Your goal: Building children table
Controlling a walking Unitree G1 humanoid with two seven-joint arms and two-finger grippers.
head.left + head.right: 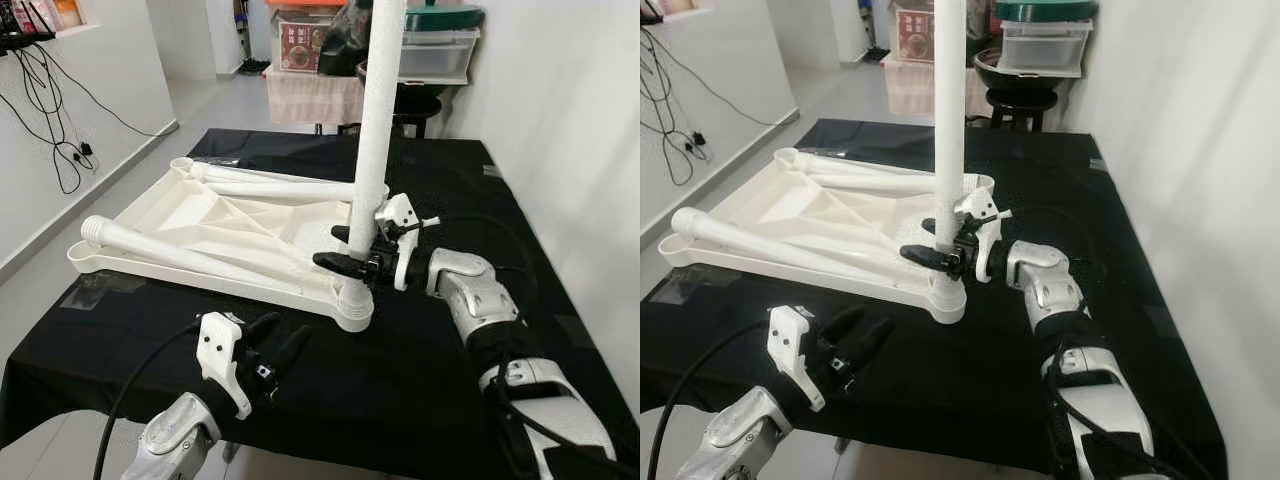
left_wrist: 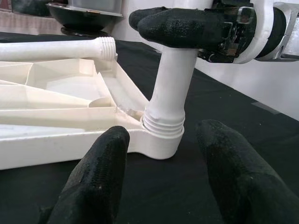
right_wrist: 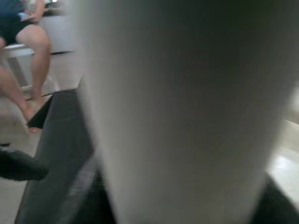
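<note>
The right gripper [image 1: 352, 250] reaches in level from 3 o'clock, forearm bent over the black table [image 1: 420, 370], and its fingers are clamped around the upright white leg [image 1: 375, 130]. This leg stands in the corner socket of the upturned tabletop [image 1: 160, 215] (three other legs lie on it). The left gripper [image 1: 278, 345], fingers spread apart, hovers at 6 o'clock, near that corner.

white walls [image 1: 560, 90], pale floor [image 1: 130, 170], storage boxes [image 1: 435, 50] stacked behind black-draped table [image 1: 440, 350]
</note>
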